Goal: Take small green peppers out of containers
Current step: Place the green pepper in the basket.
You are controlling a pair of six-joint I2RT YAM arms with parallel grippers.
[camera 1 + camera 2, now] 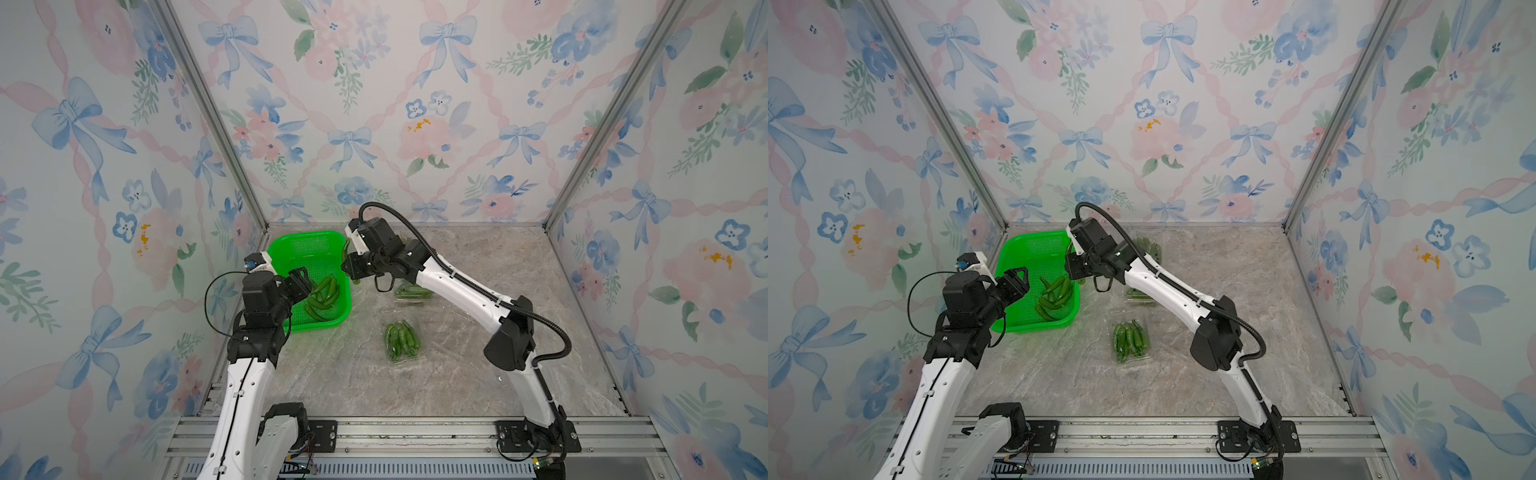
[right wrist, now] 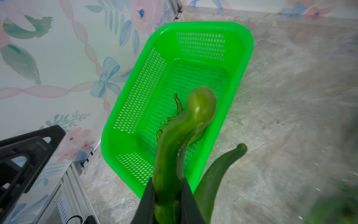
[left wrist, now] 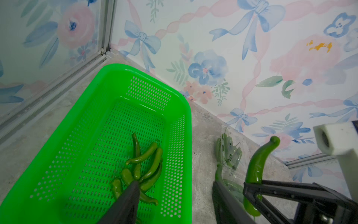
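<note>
The green perforated basket (image 1: 308, 245) sits on the marbled tabletop (image 1: 457, 390) in the back corner on the left arm's side. A loose heap of small green peppers (image 1: 323, 296) lies on the basket's floor, toward the end nearest the arms' bases. The left gripper (image 1: 303, 281) hangs over that end, above the heap, with its jaws spread wide and nothing between them; in the left wrist view one finger (image 3: 127, 201) overlaps the heap. The right gripper (image 2: 167, 184) is at the basket's long rim on the right arm's side, its jaws closed tight on a curved green pepper (image 2: 184, 124) whose thick end juts out over the basket's inside. A second pepper (image 2: 219, 172) sticks out just beside those jaws; whether it is clamped too, I cannot tell. Out past that same rim, three clear clamshell containers lie on the tabletop. One (image 1: 405, 360) is well apart from the basket, toward the arms' bases, with a row of peppers (image 1: 399, 338) packed side by side in it. One (image 1: 411, 297) is near the basket, partly under the right forearm (image 1: 457, 286), with peppers inside. One (image 1: 1152, 249) is farther back beside the basket, by the rear wall (image 1: 1183, 124), also holding peppers.
</note>
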